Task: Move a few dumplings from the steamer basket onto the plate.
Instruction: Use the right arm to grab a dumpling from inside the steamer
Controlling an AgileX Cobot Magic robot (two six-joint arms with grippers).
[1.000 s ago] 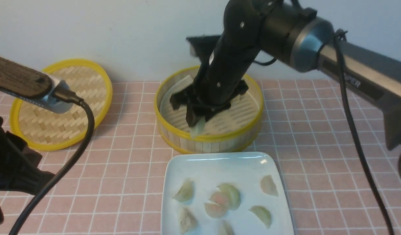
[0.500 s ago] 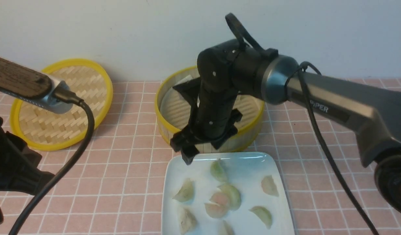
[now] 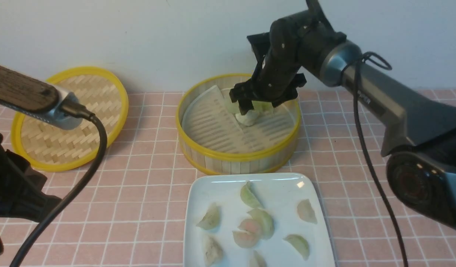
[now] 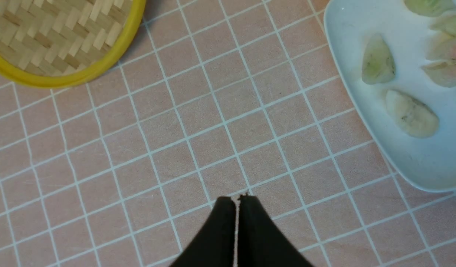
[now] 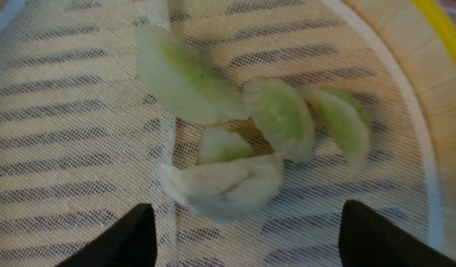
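Observation:
The steamer basket (image 3: 237,155) stands at the middle back, with the white plate (image 3: 213,185) just in front of it. My right gripper (image 3: 250,107) hangs open and empty over the basket's far side. Just below it lies a whitish dumpling (image 3: 247,118). In the right wrist view that whitish dumpling (image 5: 224,187) lies just ahead of the spread gripper (image 5: 246,207), with green dumplings (image 5: 281,115) behind it on the mesh liner. Several dumplings lie on the plate, one green dumpling (image 3: 249,195) nearest the basket. My left gripper (image 4: 237,200) is shut on nothing above the cloth, beside the plate (image 4: 417,163).
The flat woven lid (image 3: 70,115) lies at the back left, also seen in the left wrist view (image 4: 46,37). A wood-grain device with a black cable (image 3: 27,92) crosses the left foreground. A wall runs close behind the basket. Pink checked cloth covers the table.
My right gripper carried a green dumpling out of the basket, opened and left it on the plate's far part, then went back over the basket. The left arm has not moved.

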